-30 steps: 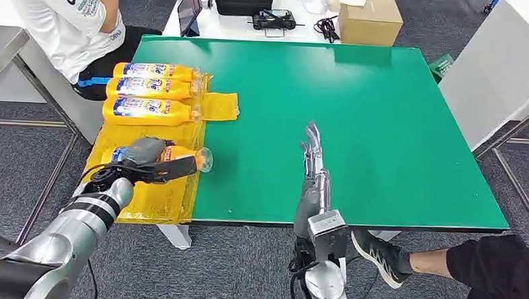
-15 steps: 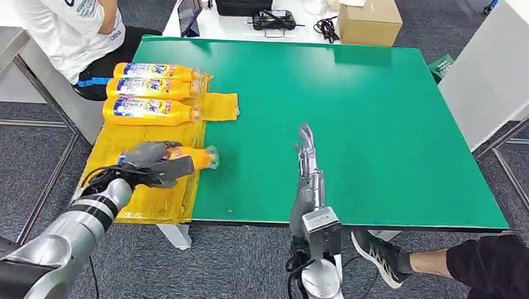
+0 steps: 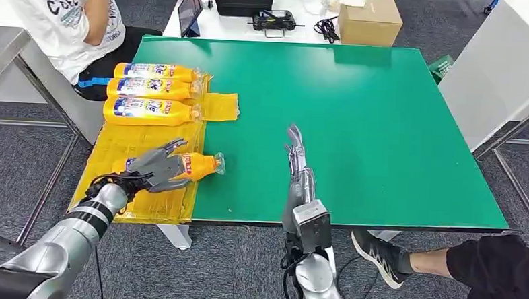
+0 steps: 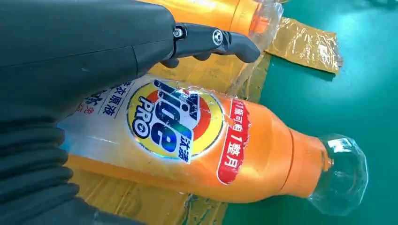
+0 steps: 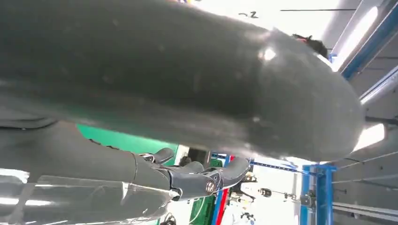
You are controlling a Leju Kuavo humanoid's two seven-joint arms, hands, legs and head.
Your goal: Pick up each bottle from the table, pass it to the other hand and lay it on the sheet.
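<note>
The left hand (image 3: 154, 166) covers the base end of the nearest bottle (image 3: 199, 165); its label's small print stays unreadable.

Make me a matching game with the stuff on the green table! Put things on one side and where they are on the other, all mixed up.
Things:
1. bottle under the left hand
2. cardboard box
3. right hand
4. three bottles in a row

Places:
A. on the white table past the green table's far edge
B. over bare green table, holding nothing
C. lying on the yellow sheet, cap poking past its edge onto the green
D. side by side at the sheet's far end

Pairs: 1-C, 2-A, 3-B, 4-D
</note>
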